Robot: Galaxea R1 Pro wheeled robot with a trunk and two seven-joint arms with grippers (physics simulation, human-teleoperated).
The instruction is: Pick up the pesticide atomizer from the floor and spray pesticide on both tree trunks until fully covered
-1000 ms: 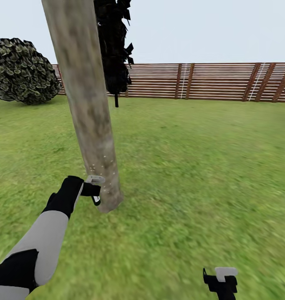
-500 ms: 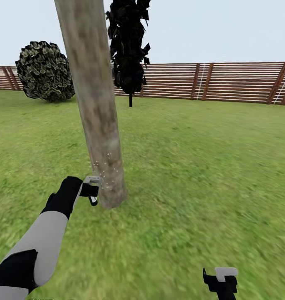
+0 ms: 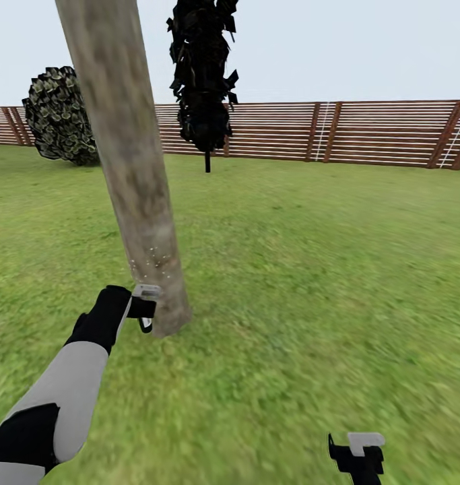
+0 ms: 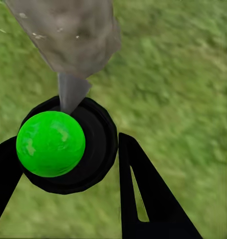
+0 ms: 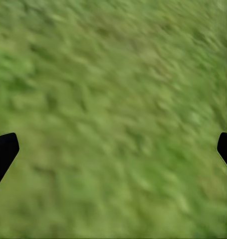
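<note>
The tree trunk (image 3: 132, 182) stands on the lawn (image 3: 310, 269), leaning left toward its top. The left gripper (image 3: 146, 308) sits just left of the trunk's base, its jaws around the atomizer (image 4: 68, 144), whose nozzle points at the trunk. The right gripper (image 3: 356, 455) lies well to the trunk's right, nearer the robot. Behind the trunk stand a bush (image 3: 58, 116) to its left, a thin-stemmed tree (image 3: 204, 74) to its right, and the fence (image 3: 364, 131) behind both.

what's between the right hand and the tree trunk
Only bare grass. The head view shows the right hand low over the lawn, well apart from the tree trunk, with nothing standing on the stretch between them.
</note>
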